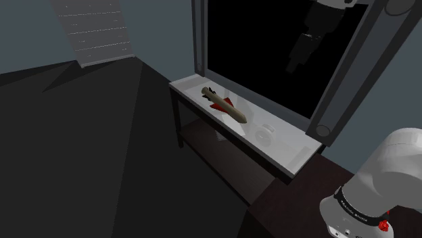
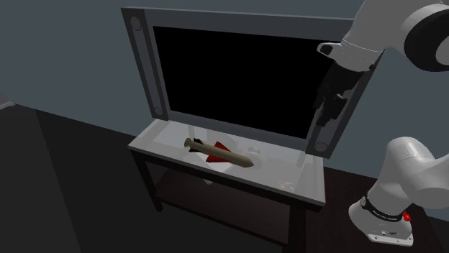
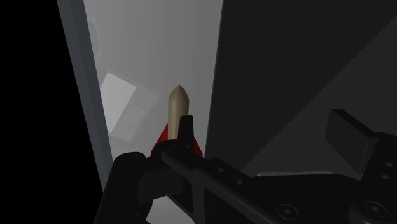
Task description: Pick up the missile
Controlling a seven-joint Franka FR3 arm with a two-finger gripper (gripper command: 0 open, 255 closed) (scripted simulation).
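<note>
Wrist view first: the gripper (image 3: 266, 127) is spread wide, its black fingers (image 3: 186, 127) well apart with nothing clasped between them and touching nothing. From the shoulder view, the gripper (image 1: 296, 59) hangs high above the worktop (image 1: 287, 152), over the end nearest the stand and in front of the grey-framed black screen (image 2: 147, 65) standing along the rear edge. Below it is the missile (image 2: 219, 153)! It has a slim tan body, a rounded pointed nose, red fins at mid-body and dark tail fins. It lies flat and lengthwise, between the front and rear edges, on the half of the worktop away from the stand. The nose points toward the gripper's end, and the missile is well apart from the gripper.
</note>
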